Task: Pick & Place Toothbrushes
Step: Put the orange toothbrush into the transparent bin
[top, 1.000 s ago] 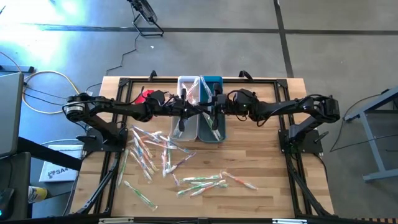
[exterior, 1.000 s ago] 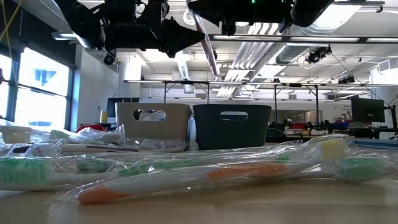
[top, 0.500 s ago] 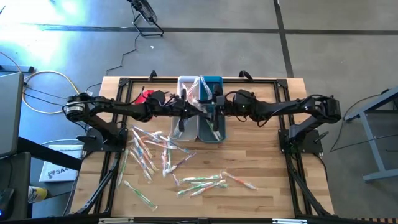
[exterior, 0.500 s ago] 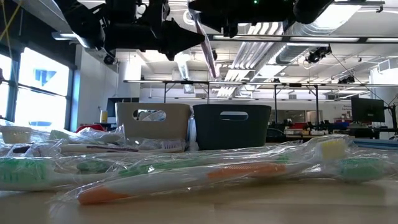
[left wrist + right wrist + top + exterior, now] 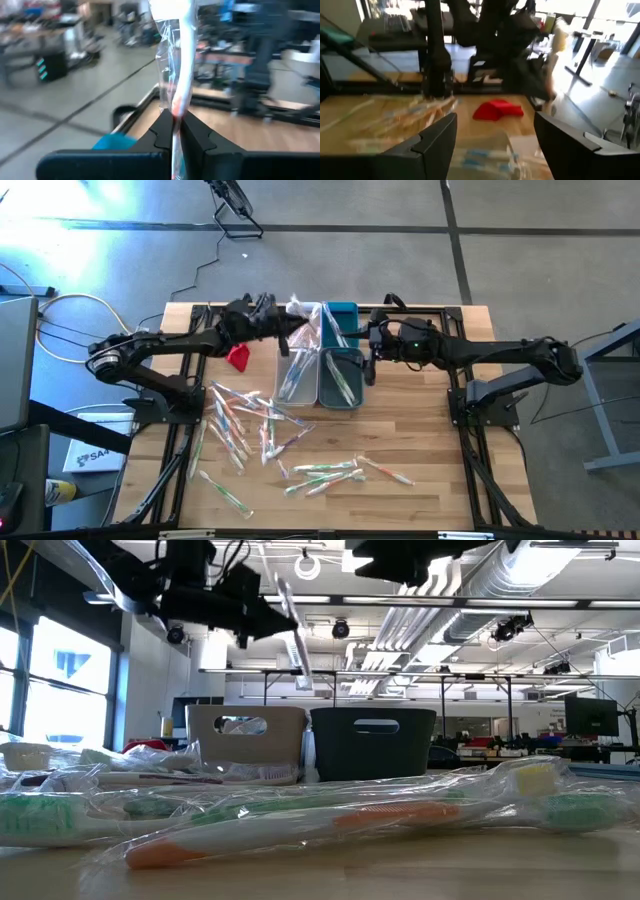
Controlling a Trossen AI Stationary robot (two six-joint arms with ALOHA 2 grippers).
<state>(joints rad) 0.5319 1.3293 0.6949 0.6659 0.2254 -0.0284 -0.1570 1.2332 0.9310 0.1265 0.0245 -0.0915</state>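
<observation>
The table is of light wood; two arms reach over its far half from the two sides. Four bins stand two by two at the far middle: two white bins on the left and two teal bins on the right, each with wrapped toothbrushes inside. The red cloth lies left of the white bins. The left gripper is above the far white bin; its jaws are closed on one toothbrush in a clear wrapper, which stands up between the fingers in the left wrist view. The right gripper is at the right edge of the teal bins; its jaws are wide apart and hold nothing, as the right wrist view shows. The pile of loose toothbrushes lies on the near left part of the table; a smaller group lies near the middle, closer to the near edge.
</observation>
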